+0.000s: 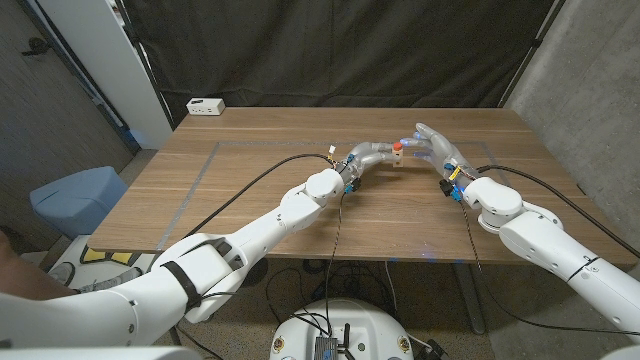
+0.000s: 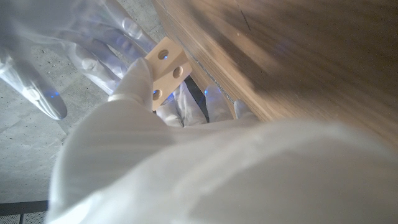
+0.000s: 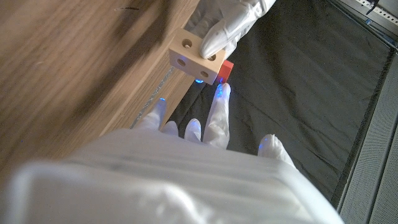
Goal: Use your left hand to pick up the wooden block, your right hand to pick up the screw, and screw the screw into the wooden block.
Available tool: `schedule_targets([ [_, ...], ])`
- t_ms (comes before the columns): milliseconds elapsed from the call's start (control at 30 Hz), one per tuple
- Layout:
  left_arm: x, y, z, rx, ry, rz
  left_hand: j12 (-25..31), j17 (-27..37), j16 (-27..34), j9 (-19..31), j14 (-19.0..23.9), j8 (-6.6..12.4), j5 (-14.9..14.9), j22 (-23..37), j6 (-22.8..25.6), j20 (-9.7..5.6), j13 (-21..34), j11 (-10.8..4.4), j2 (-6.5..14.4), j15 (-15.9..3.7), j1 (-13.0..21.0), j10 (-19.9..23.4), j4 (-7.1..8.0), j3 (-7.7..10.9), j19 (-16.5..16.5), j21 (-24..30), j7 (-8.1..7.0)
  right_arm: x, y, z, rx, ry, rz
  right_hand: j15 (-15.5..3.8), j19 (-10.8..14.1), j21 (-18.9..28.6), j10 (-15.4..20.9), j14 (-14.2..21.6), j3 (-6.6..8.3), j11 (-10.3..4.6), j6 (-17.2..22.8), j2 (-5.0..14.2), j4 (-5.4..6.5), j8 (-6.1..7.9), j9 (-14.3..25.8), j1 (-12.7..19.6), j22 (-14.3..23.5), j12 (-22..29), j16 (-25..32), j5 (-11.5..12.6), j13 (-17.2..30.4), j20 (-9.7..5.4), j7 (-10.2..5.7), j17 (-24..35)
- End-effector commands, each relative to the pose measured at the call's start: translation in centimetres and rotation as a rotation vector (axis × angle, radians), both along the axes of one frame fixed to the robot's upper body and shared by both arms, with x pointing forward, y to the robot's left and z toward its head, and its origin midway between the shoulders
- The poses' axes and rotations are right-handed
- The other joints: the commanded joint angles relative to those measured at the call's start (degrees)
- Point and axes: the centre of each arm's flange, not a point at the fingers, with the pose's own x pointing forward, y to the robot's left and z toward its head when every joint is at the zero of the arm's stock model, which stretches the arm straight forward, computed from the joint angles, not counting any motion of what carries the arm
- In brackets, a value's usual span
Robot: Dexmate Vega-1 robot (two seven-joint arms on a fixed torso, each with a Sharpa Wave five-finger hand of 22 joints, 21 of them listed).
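Note:
My left hand (image 1: 372,155) holds a small pale wooden block (image 1: 397,160) above the table's far middle. The block (image 2: 166,67) shows several round holes, with my fingers (image 2: 134,78) pinching it. A red screw head (image 1: 397,147) sits on top of the block. In the right wrist view the red screw (image 3: 225,71) sticks out of the block (image 3: 194,55). My right hand (image 1: 432,143) stands just right of the block with its fingers spread. One of its fingertips (image 3: 221,92) touches the screw head; the thumb is apart from it.
A white power strip (image 1: 205,106) lies at the table's far left corner. A black curtain hangs behind the wooden table (image 1: 250,200). A blue bin (image 1: 75,195) stands on the floor to the left.

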Motion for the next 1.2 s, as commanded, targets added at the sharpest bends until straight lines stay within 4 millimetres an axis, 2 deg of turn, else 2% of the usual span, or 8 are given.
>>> schedule_targets([
  [33,-0.01,-0.06,-0.02,0.0,0.0,-0.003,1.2,0.2,0.0,0.2,0.4,0.41,0.1,0.3,1.3,0.3,4.0,-0.23,1.1,-2.82,0.3,0.7,0.97,1.19,-0.1,0.4,0.51,-0.36,-0.09,-0.22,0.009,-0.004,-0.013,0.14,0.7,0.3,1.1,0.5,0.37,-0.15,1.4,0.22,-0.4,0.57,0.1,0.3,0.1,0.5,0.4,0.2,0.1,-0.06,0.21,-0.1],
  [400,0.05,0.05,-0.06,-0.002,0.001,-0.004,1.2,0.2,0.0,0.2,0.4,0.44,0.1,0.3,1.4,0.25,4.0,-0.21,1.0,-2.89,0.3,0.6,0.99,1.19,-0.1,0.4,0.55,-0.43,0.09,-0.18,0.005,-0.006,0.004,-0.16,1.4,0.3,3.0,1.6,0.52,-0.46,4.8,0.4,-0.51,1.35,0.2,0.5,0.1,0.6,0.6,0.2,0.1,-0.22,0.83,-0.1],
  [667,0.07,0.12,-0.04,-0.004,0.0,-0.005,1.2,0.2,0.0,0.2,0.4,0.42,0.1,0.3,1.3,0.29,4.0,-0.22,1.1,-2.87,0.3,0.6,1.02,1.21,-0.1,0.4,0.57,-0.31,0.26,-0.19,0.009,-0.016,0.043,-0.39,1.5,0.3,3.7,1.8,0.63,-0.78,5.7,0.5,-0.6,1.48,0.2,0.7,0.1,0.6,0.5,0.3,0.1,-0.55,0.71,-0.2],
  [967,0.0,0.19,0.02,-0.004,-0.006,-0.006,1.2,0.2,0.0,0.2,0.4,0.41,0.1,0.3,1.3,0.27,4.0,-0.23,1.1,-2.95,0.3,0.7,1.0,1.21,-0.1,0.4,0.62,-0.53,0.14,-0.13,0.011,-0.019,0.019,-0.67,1.7,0.2,4.5,2.3,0.79,-0.58,6.6,0.64,-0.74,1.55,0.2,0.9,0.1,0.6,0.5,0.3,0.1,-0.91,0.99,-0.2],
  [1200,-0.11,0.21,0.06,-0.003,-0.009,-0.007,1.2,0.2,0.0,0.2,0.4,0.43,0.2,0.3,1.4,0.3,4.0,-0.23,1.1,-2.85,0.3,0.6,0.97,1.24,-0.1,0.4,0.64,-0.69,-0.06,-0.18,0.025,-0.026,-0.013,-0.64,3.2,0.6,5.7,3.6,0.83,0.12,7.2,0.61,-0.83,1.49,0.2,1.0,0.1,0.6,0.9,0.3,0.1,-0.86,1.01,-0.2],
])
